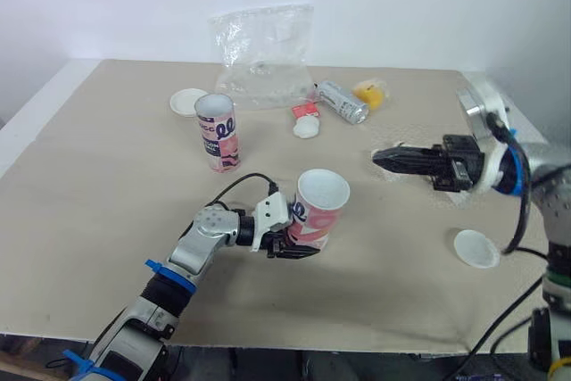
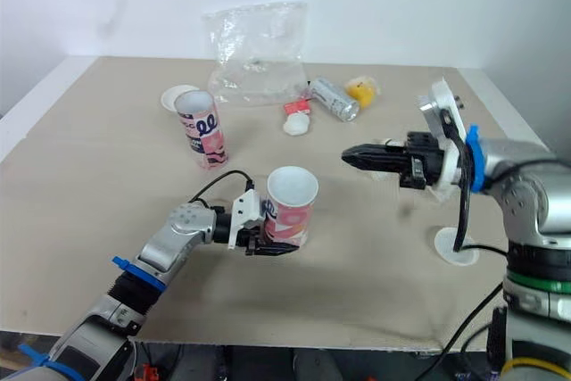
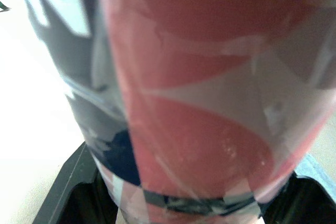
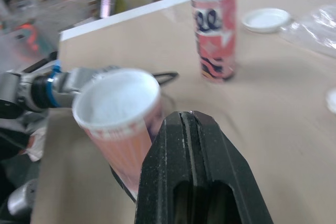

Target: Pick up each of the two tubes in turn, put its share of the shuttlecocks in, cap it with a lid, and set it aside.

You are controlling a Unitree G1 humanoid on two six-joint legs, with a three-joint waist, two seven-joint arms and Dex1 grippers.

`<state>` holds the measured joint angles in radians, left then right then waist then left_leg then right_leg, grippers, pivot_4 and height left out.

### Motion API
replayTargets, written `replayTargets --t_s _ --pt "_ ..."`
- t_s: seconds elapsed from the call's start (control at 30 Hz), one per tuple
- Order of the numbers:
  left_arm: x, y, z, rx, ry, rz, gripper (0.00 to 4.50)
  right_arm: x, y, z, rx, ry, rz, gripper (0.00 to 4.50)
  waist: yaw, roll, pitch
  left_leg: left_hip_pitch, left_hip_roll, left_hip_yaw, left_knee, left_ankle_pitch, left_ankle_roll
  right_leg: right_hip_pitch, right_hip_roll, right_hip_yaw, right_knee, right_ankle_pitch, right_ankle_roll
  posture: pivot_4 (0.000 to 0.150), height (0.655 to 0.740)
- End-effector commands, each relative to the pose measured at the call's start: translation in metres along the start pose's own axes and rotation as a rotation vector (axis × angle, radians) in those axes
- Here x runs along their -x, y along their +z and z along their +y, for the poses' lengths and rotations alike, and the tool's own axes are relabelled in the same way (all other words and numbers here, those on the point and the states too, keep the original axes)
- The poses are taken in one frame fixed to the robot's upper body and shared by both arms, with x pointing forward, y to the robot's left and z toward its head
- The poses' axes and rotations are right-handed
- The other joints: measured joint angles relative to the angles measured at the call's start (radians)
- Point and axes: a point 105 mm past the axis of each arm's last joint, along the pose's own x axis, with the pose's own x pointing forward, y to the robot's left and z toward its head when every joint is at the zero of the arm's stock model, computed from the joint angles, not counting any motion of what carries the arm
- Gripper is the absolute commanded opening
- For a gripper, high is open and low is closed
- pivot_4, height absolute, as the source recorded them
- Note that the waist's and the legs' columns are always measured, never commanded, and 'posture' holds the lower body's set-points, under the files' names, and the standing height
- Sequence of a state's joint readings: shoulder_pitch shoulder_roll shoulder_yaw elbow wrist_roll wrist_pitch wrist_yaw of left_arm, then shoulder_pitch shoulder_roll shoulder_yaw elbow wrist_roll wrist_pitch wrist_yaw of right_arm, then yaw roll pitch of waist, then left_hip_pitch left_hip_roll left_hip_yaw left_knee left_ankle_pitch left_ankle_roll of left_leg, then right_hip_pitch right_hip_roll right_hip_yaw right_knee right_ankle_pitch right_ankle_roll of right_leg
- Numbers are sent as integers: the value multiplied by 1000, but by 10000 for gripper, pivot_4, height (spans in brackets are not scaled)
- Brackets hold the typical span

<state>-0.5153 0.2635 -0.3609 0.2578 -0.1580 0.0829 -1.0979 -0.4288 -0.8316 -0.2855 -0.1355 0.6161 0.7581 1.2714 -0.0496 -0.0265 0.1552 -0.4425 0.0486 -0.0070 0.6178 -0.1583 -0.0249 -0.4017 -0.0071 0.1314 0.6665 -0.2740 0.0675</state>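
Tube (image 1: 317,207) tilts in my left gripper (image 1: 302,244), grasped low, so it may slip; my right gripper (image 1: 380,158) hovers clenched and empty to its right.

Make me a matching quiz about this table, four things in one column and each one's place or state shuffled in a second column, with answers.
1. nearer tube
2. farther tube
3. silver can
4. right gripper

A. lying on its side near the plastic bag
B. shut, above the table
C. held in the left gripper
D. standing upright, uncapped

Pairs: 1-C, 2-D, 3-A, 4-B
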Motion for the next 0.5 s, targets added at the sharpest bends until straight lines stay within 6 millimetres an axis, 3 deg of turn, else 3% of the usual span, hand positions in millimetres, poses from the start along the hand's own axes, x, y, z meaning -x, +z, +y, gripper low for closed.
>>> replayTargets --t_s 0.03,0.2,0.27,0.3,0.33,0.43,0.5 --pt "9 -14 4 15 32 62 28985 5 -14 3 104 -45 15 440 -1 1 0 0 0 1 0 0 0 -1 0 1 0 0 0 1500 7400" --pt "9 -8 2 15 10 33 28985 -14 -63 25 45 44 58 440 -3 1 0 1 0 1 0 0 0 0 0 1 0 1 1 1500 7400" --pt "10 -6 4 12 14 18 37601 -18 -69 30 35 74 57 8001 -4 4 3 1 0 -1 0 0 0 1 2 1 0 1 0 1500 7400" --pt "10 -6 4 4 11 18 44249 -20 -72 31 47 84 59 15334 -4 6 4 1 0 0 0 0 0 0 2 2 0 1 1 1500 7400" --pt "10 -5 4 -5 9 14 44771 -22 -74 32 57 90 59 16725 -4 7 4 0 0 0 0 0 0 0 1 3 0 1 1 1500 7400" --pt "13 -1 5 -17 11 -6 45000 -28 -81 34 78 113 68 27456 -2 5 5 0 -1 0 0 0 0 0 1 3 0 1 1 1500 7400" --pt "15 3 7 -35 14 -17 45000 -32 -89 36 108 147 91 37748 -1 5 5 0 -1 0 0 0 0 0 1 3 0 1 2 1500 7400"
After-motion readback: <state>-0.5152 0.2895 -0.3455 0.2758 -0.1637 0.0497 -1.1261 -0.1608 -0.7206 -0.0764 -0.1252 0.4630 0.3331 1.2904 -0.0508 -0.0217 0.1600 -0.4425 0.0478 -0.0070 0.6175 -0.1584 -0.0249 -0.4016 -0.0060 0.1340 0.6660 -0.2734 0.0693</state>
